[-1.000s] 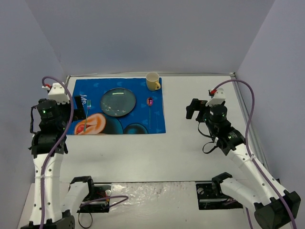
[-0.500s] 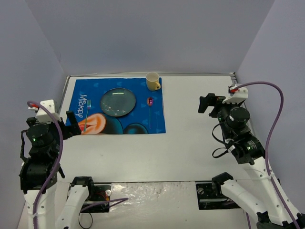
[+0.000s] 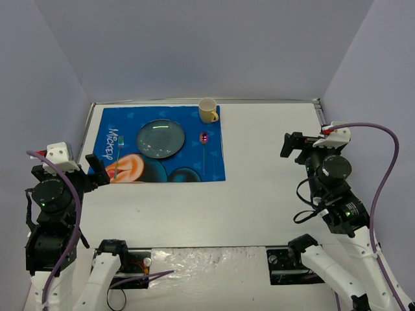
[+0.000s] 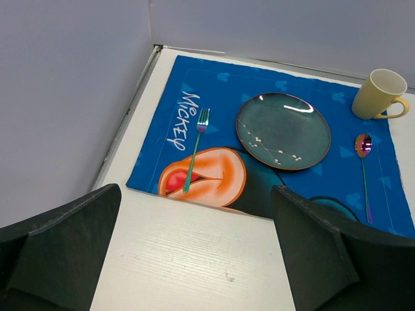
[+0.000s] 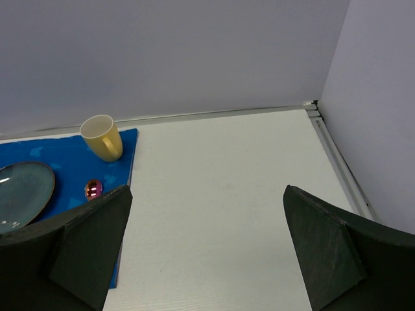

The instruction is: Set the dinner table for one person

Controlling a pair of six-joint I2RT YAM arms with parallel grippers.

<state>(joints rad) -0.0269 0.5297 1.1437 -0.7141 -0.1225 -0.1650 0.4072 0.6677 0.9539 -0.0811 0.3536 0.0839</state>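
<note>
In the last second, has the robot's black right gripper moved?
Yes. The right gripper slid rightward, away from the right edge of the blue cartoon-printed cloth mat, jaws open.

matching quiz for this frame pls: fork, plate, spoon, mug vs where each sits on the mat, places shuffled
Things
1. fork
2. plate
3. spoon
4. mug

Places
A. at the far right corner of the mat
B. middle of the mat
C. left of the plate, beside the white lettering
D. right of the plate, nearer the arms than the mug

Pairs: 1-C, 2-B, 3-D, 4-A
</note>
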